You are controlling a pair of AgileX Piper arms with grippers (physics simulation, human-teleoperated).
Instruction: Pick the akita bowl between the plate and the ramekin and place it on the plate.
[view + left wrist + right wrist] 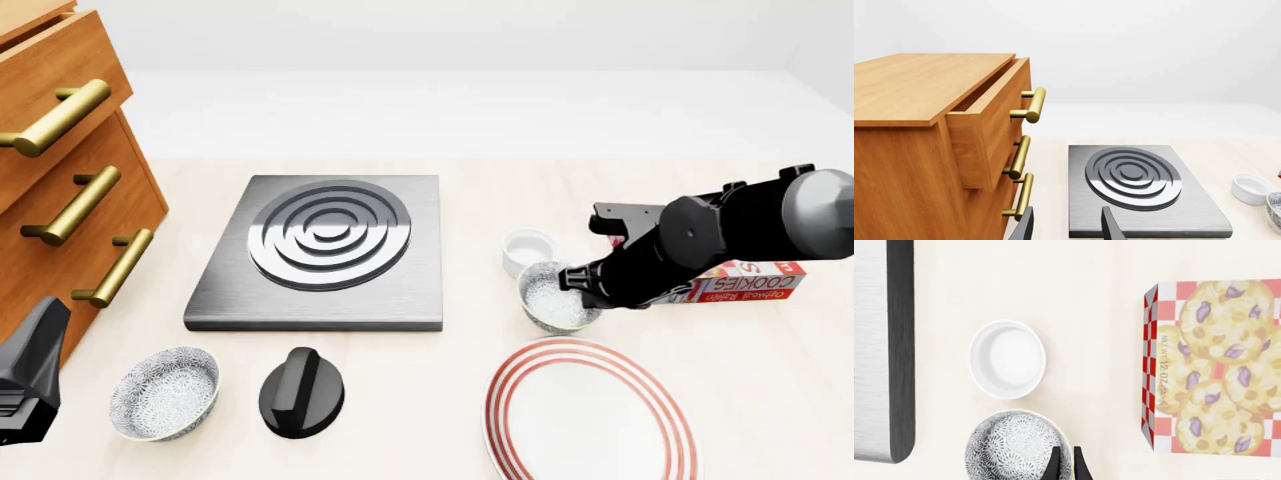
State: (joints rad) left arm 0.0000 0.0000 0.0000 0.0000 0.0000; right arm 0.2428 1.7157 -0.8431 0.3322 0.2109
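The akita bowl (551, 300), white with a grey-blue speckle, stands between the ramekin (530, 250) and the red-ringed plate (587, 412). My right gripper (579, 281) reaches down onto the bowl's right rim. In the right wrist view its fingertips (1066, 467) are nearly together, pinching the rim of the bowl (1011, 450), with the ramekin (1007, 359) just beyond. My left gripper (1067, 225) is open and holds nothing. It hovers at the table's near left corner (30, 385), in front of the stove plate (1141, 185).
A second patterned bowl (164, 392) and a black knob-shaped object (302, 392) sit near the front left. The grey stove plate (324, 250) lies mid-table. A wooden drawer cabinet (54, 180) with an open top drawer stands at left. A cookie box (747, 282) lies under the right arm.
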